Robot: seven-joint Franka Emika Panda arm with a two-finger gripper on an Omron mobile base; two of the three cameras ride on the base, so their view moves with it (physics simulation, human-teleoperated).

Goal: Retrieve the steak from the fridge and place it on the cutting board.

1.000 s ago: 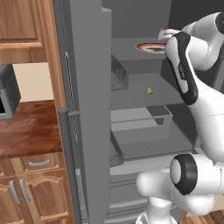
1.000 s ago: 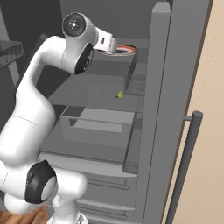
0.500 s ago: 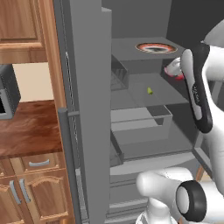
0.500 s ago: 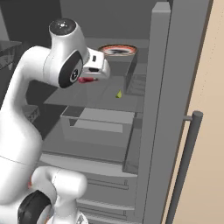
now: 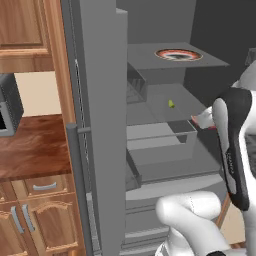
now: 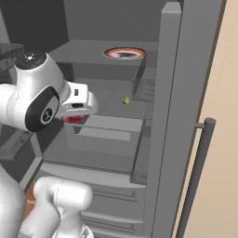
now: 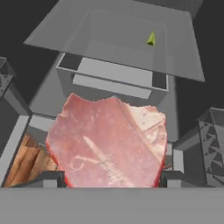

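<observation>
The steak (image 7: 107, 144) is a flat red-pink slab held between my dark fingertips (image 7: 52, 178), and it takes up the lower middle of the hand view. My gripper (image 5: 206, 120) is shut on it and hangs in front of the open grey fridge (image 5: 100, 100), about level with the pulled-out drawer (image 5: 160, 142). In the right base view, a red edge of the steak (image 6: 72, 119) shows under the gripper (image 6: 78, 111). The cutting board is out of view.
A round orange-rimmed plate (image 5: 178, 54) sits on the top fridge shelf, and a tiny green item (image 5: 171, 104) lies on the shelf below. The fridge door (image 6: 179, 93) stands open with its handle (image 6: 195, 172). A wooden counter (image 5: 35, 145) with a microwave (image 5: 5, 105) stands to the left.
The arm has drawn back from the plate on the top shelf and come down and outward with the steak in the gripper. It is now in front of the drawer.
</observation>
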